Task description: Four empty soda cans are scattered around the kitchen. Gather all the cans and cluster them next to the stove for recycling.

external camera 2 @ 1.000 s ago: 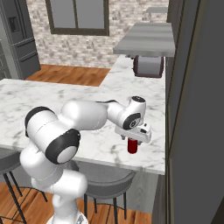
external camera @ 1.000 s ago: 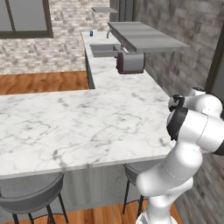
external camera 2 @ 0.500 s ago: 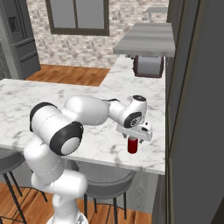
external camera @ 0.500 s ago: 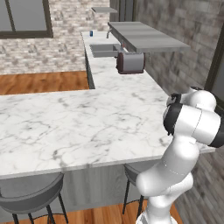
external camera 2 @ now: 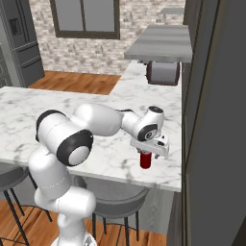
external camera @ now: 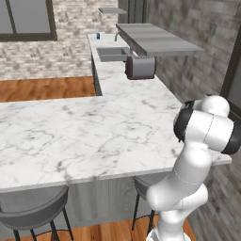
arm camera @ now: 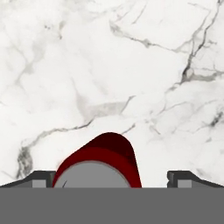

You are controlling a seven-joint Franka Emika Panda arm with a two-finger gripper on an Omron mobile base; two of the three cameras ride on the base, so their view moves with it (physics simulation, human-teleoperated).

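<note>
A marble counter (external camera 2: 57, 103) ran under the arm. The left base view alone showed a sink (external camera: 111, 54) and a small blue can (external camera: 98, 36) far along the back run; both base views caught the toaster (external camera 2: 163, 72). In the right base view the gripper (external camera 2: 150, 153) sat directly over an upright red can (external camera 2: 146, 160) near the counter's edge. The hand view showed its fingers (arm camera: 184, 178) spread wide, one either side of the can's top, not gripping.

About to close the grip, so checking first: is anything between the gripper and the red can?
Nothing visible. The open gripper sits directly above the red can on the marble counter, a fingertip on either side.
</note>
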